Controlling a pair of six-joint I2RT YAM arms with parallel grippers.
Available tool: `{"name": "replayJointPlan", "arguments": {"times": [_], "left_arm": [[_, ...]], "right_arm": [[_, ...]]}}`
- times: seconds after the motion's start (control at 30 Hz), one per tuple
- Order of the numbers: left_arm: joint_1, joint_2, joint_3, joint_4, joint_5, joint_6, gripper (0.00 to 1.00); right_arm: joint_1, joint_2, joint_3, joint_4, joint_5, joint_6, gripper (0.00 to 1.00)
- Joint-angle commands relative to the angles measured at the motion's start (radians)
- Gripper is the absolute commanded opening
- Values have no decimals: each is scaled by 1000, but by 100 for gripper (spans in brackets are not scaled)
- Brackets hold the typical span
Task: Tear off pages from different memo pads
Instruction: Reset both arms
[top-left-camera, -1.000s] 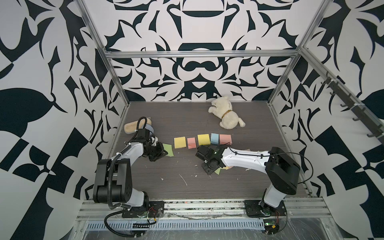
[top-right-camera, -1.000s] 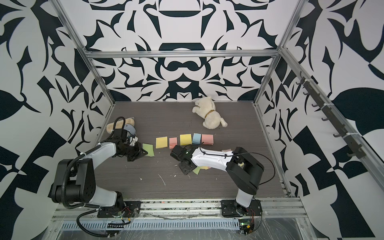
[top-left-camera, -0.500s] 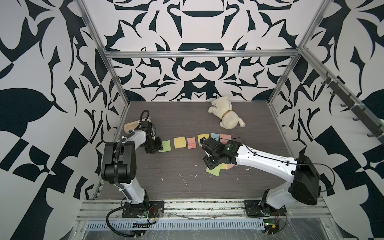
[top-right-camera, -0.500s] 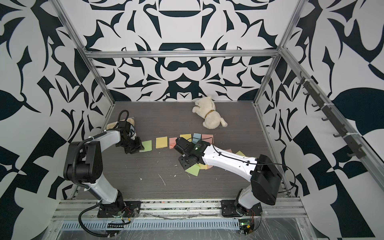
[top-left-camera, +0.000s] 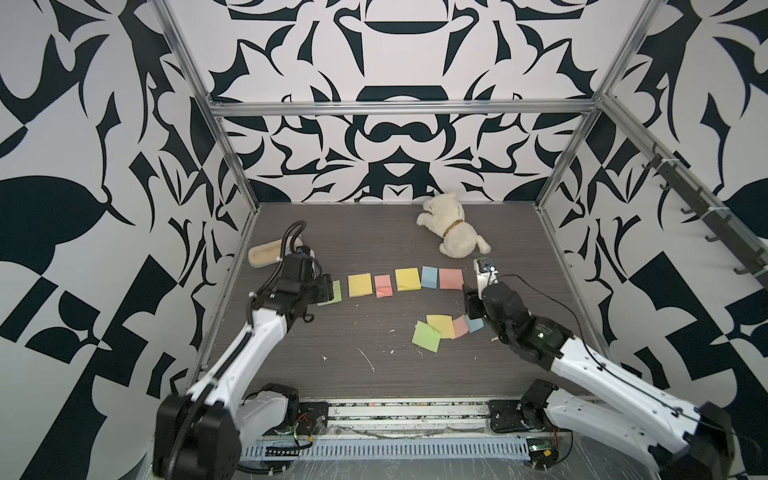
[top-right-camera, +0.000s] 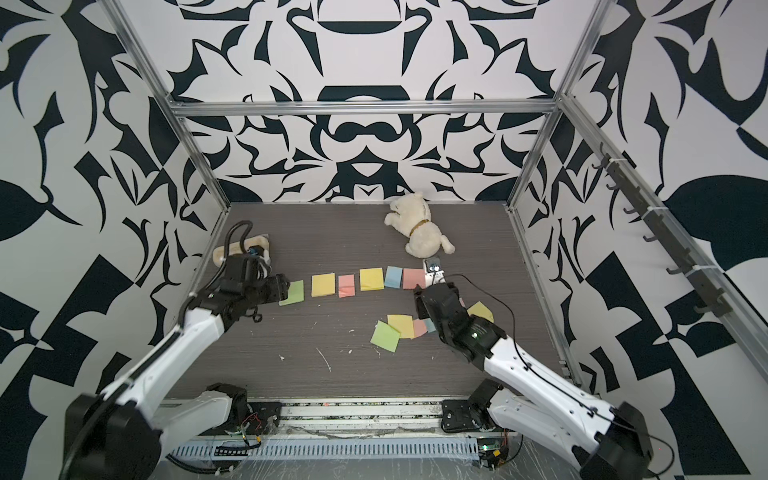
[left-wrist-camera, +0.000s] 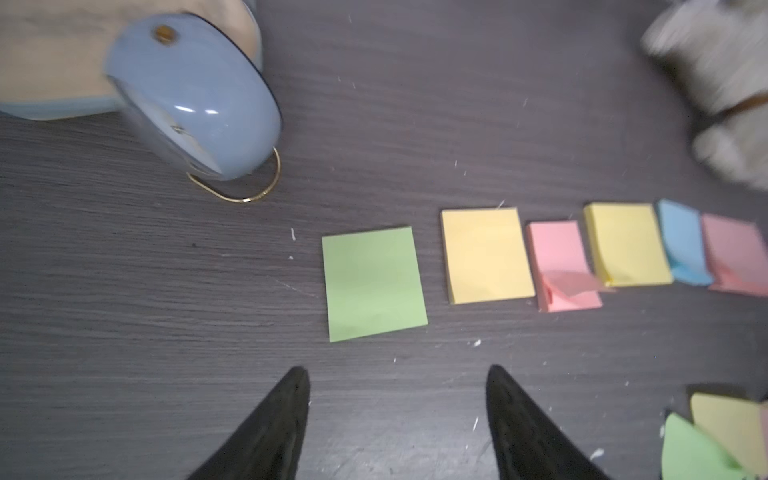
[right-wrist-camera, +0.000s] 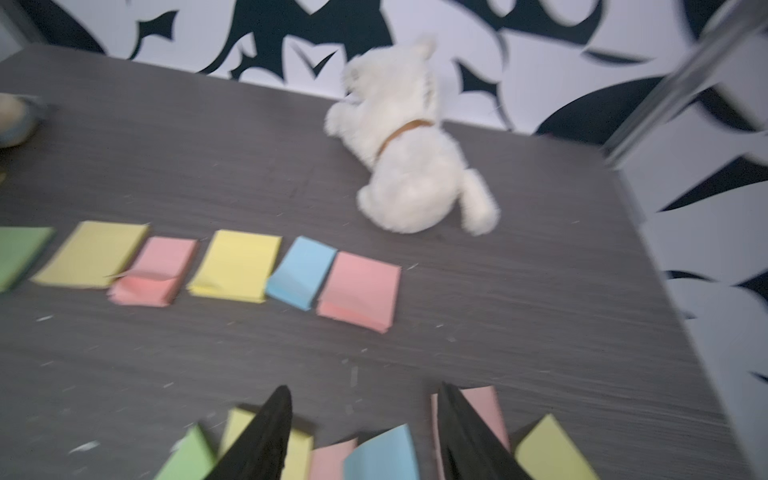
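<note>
Nearest: loose pages (top-left-camera: 440, 326) fanned in a cluster on the dark table (top-left-camera: 353, 382), with green, yellow, pink and blue overlapping. In a top view, another yellow page (top-right-camera: 480, 311) lies just past the right arm. Right gripper (right-wrist-camera: 363, 388) is above the cluster, fingers apart, nothing between them. Left gripper (left-wrist-camera: 397, 374) is also spread and empty. The green pad (left-wrist-camera: 374, 284) lies ahead of its tips, not touched. Farther: memo pads (top-left-camera: 407, 280) in a row, green, yellow, pink, yellow, blue, pink. The small pink one's top sheet is curled. Back: white plush dog (top-left-camera: 453, 232) near the wall, blue rounded object (left-wrist-camera: 187, 95) far left.
</note>
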Motion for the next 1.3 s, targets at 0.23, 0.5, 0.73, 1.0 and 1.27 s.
{"name": "replayJointPlan", "arguments": {"times": [0.23,0.5,0.73,1.0,1.27], "left_arm": [[29,-116,-274,508,-487,140,95],[170,106,-423,977,-370,182,96],[238,257,-458,1264,-184,221,97],[279,516,-442,1500,-62,240,98],[305,552,-322,1292,-186,151,100]], "right_arm": [[-317,34,-315,624,223,-207,61],[-404,189,-400,839,81,-199,61],[-494,409,-419,1190,-71,-220,60],[-637,693,-419,1472,-282,-128,62],[-638,737,-296,1294,-366,-159,69]]}}
